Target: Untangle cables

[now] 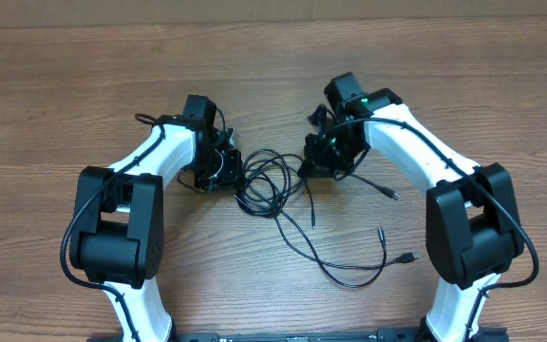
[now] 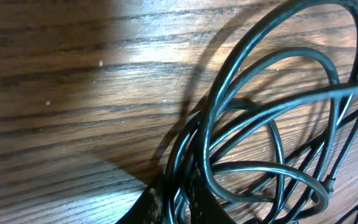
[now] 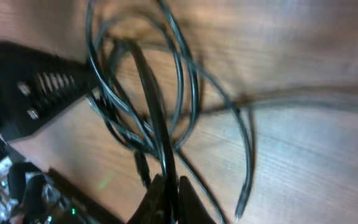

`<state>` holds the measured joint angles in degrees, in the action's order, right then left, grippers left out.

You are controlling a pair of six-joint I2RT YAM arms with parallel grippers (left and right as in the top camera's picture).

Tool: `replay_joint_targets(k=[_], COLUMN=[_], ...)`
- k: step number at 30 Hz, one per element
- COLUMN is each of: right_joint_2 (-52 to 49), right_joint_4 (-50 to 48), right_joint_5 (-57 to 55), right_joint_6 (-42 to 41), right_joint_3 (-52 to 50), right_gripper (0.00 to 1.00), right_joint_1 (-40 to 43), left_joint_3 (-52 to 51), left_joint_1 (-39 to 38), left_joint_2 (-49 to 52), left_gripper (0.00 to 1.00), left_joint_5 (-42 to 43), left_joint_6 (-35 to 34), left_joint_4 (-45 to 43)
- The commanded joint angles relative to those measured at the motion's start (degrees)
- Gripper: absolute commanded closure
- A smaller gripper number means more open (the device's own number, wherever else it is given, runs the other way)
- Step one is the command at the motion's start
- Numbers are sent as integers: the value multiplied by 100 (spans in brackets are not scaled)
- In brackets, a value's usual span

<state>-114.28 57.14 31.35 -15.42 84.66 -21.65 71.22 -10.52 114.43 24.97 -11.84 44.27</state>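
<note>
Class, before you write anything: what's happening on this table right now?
A tangle of thin black cables lies on a wooden table. The robot's right end effector is shut on a strand at the tangle's right side; the left end effector sits at its left side, strands between its fingers. Nothing is separated yet.

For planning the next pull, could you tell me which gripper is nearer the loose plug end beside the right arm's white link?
Right. The right gripper is close beside the plug end; the left gripper lies beyond the cable tangle, farther off.
</note>
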Motion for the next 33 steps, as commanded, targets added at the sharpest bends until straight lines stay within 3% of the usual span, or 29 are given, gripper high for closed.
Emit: replay_joint_targets(k=[1, 9, 15, 20, 22, 26, 33], right_joint_2=[199, 199, 197, 199, 199, 199, 199], right_joint_4=[-407, -1054, -1010, -549, 59, 638, 588], right_joint_5=[-127, -1113, -2000, -1661, -1353, -1325, -1355], right_joint_6=[-352, -1462, -1460, -1480, -1453, -1438, -1440], right_joint_3=[122, 118, 116, 114, 111, 107, 87], right_gripper=[96, 93, 63, 57, 57, 70, 80], right_joint_1=[50, 4, -57, -92, -188, -404, -1025], left_joint_3=[-131, -131, -131, -131, -131, -131, -131], left_joint_1=[-39, -39, -39, -39, -39, -39, -39], left_joint_2=[181, 181, 181, 181, 181, 181, 181], left_gripper=[84, 83, 82, 80, 80, 80, 80], left_joint_5=[-264, -264, -264, -264, -262, -262, -262], left_joint_6=[-15, -15, -15, -15, -15, -17, -17], left_joint_4=[2, 0, 2, 4, 4, 4, 2])
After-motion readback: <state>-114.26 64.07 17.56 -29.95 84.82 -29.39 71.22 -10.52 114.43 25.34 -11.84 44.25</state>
